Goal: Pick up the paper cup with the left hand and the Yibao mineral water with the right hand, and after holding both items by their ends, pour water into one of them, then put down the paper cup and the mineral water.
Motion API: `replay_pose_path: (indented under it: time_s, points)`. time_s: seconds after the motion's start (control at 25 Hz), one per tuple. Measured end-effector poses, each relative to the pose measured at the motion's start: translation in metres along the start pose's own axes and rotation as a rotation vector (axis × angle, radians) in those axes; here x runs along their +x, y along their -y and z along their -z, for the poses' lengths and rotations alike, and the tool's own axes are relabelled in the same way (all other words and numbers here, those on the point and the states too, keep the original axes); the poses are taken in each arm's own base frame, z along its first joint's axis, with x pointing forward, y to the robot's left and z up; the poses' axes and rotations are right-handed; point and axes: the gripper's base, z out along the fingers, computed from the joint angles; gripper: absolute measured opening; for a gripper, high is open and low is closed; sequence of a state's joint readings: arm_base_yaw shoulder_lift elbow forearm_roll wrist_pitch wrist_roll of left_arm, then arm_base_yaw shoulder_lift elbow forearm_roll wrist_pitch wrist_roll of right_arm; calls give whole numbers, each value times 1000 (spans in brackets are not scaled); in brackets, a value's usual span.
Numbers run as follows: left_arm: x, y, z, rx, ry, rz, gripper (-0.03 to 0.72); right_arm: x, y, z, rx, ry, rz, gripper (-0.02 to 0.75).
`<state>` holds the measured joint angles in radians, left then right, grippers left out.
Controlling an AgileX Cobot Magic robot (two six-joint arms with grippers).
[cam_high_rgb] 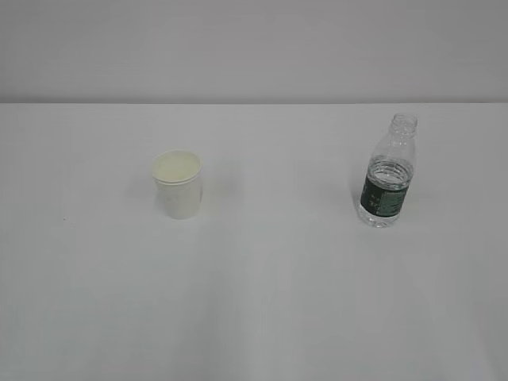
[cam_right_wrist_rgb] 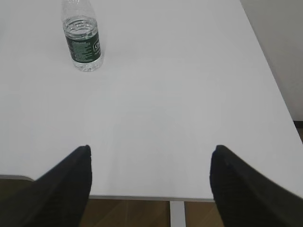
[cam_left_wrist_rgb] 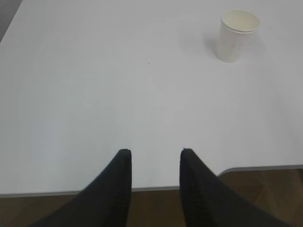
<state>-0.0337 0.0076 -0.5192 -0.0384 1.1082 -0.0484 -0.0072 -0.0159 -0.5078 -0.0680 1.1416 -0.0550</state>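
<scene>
The white paper cup stands upright on the white table, left of centre; it also shows at the top right of the left wrist view. The Yibao mineral water, a clear uncapped bottle with a dark green label, stands upright on the right and holds some water; it also shows at the top left of the right wrist view. My left gripper is open and empty at the table's near edge, far from the cup. My right gripper is wide open and empty at the near edge, far from the bottle. Neither arm shows in the exterior view.
The white table runs to a grey wall at the back. Its near edge and brown floor show under both grippers. The table's right edge lies right of the bottle.
</scene>
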Motion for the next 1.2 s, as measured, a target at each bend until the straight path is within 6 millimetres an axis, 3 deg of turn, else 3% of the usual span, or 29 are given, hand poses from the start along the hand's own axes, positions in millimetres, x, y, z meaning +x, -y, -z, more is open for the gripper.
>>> replay_pose_path:
  time_s: [1.2]
  points:
    - [0,0,0,5,0,3,240,0,0,0,0,0,0,589]
